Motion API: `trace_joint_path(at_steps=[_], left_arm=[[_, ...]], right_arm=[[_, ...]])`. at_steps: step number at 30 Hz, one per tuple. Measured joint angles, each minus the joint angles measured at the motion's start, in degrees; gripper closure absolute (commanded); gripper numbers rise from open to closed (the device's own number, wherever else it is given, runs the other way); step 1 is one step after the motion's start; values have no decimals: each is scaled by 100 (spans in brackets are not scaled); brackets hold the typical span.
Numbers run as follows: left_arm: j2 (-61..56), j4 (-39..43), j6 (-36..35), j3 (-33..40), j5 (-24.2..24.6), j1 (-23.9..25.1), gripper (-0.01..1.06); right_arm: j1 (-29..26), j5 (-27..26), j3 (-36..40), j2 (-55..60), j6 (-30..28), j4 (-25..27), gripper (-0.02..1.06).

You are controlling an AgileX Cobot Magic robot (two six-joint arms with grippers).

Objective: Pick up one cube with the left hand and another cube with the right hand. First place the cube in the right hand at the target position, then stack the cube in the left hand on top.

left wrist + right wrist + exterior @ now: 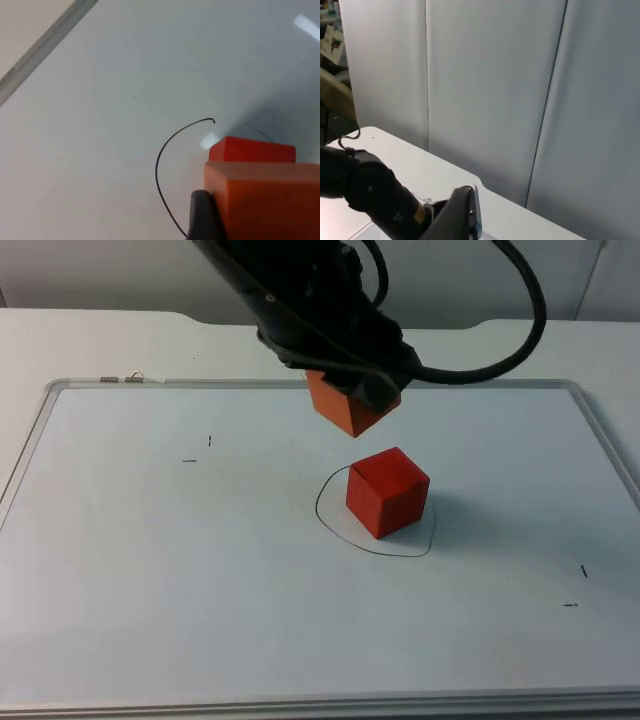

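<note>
An orange cube (349, 412) is held clamped between the fingers of the left gripper (350, 390), which is carried in the air above the middle of the white board (150, 590), toward its far edge. In the left wrist view, one black fingertip (202, 217) is seen pressed against the side of the orange cube (265, 200). A red cube (388, 492) is seen resting on the board, inside a hand-drawn black outline (330, 525), just nearer the front edge than the held cube and apart from it. The right arm waits off the board, its wrist camera turned toward the grey partition wall (490, 90); whether the right gripper's fingers are spread or closed cannot be told.
</note>
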Motion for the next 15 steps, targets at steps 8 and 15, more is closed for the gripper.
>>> trace_joint_path(at_steps=[8, 15], left_arm=[[481, 0, 9, -495, 249, -67, 105], [818, 189, -21, -703, 273, -360, 105]], right_arm=[[0, 0, 0, 0, 0, -11, 7], [0, 0, 0, 0, -4, -11, 7]])
